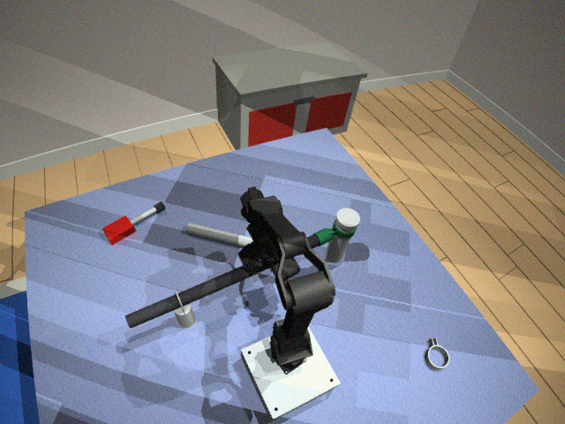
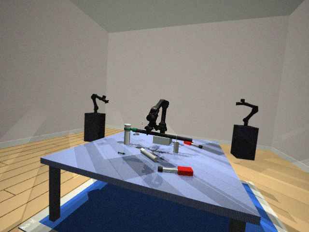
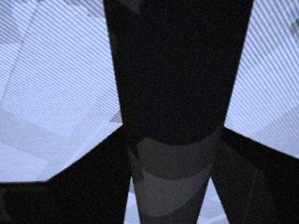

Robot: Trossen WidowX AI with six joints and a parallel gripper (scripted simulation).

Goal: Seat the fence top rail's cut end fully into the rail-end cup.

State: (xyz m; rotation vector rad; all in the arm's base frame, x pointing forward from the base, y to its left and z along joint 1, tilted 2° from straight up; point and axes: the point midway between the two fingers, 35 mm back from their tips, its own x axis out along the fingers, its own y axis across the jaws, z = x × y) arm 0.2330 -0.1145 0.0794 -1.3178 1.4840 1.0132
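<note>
The dark top rail (image 1: pixel 205 290) (image 2: pixel 172 136) (image 3: pixel 179 70) runs slanting above the table, through the thin loop on the short post (image 1: pixel 185 316) (image 2: pixel 175 147). Its far end meets the green rail-end cup (image 1: pixel 325 235) (image 2: pixel 134 129); how deep it sits inside cannot be told. The cup hangs on the green brace band (image 1: pixel 348 234) (image 2: pixel 127 129), up near the white cap (image 1: pixel 347 219) of the upright big post (image 1: pixel 336 251) (image 2: pixel 127 138). My gripper (image 1: pixel 262 263) (image 2: pixel 147 132) (image 3: pixel 164 128) is shut on the rail, between loop and cup, nearer the cup.
A loose grey-white tube (image 1: pixel 212 232) (image 2: pixel 148 154) lies behind the rail. A red-headed tool (image 1: pixel 118 229) (image 2: pixel 185 170) lies at the back left. A metal ring clamp (image 1: pixel 437 357) lies right of my base (image 1: pixel 301 388). A small green part (image 2: pixel 121 152) lies beyond the big post.
</note>
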